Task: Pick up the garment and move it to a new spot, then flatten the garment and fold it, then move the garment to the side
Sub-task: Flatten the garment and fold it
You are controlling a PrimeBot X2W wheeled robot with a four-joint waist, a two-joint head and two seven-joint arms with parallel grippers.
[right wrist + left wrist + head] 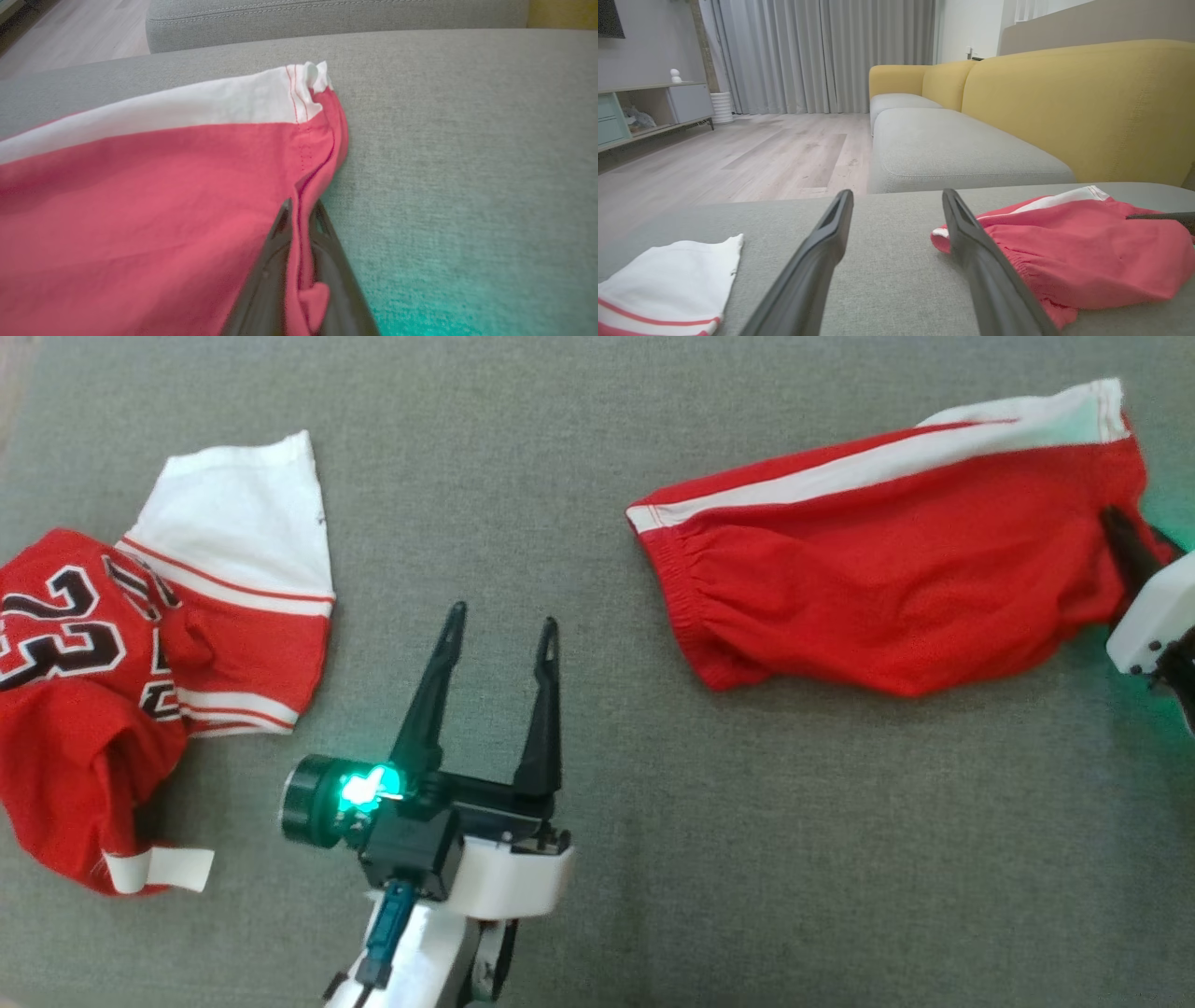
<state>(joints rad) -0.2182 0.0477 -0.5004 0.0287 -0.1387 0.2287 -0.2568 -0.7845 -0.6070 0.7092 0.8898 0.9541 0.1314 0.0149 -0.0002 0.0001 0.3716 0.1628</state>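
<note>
Garment in play, by my read, is the pair of red soft-knit shorts with a white side stripe (896, 569), lying crumpled on the right part of the grey fabric sofa cushion (653, 859). Elastic waistband faces the middle, leg hem sits at the far right. The right pincer (301, 212) is nearly closed on a thin fold of red cloth at that hem edge, just below the white band. The left pincer (504, 621) stands wide apart and empty over bare cushion, between the shorts and a red-and-white basketball jersey with a black 23 (84, 709) bunched at the left.

Handling guess: light, limp and stretchy, so it will sag and drag from a single pinch. Not fragile, not slippery on this weave. Better holds are probably the gathered waistband or the stitched hem corners, one pincer on each end, so the cloth spreads instead of bunching.
</note>
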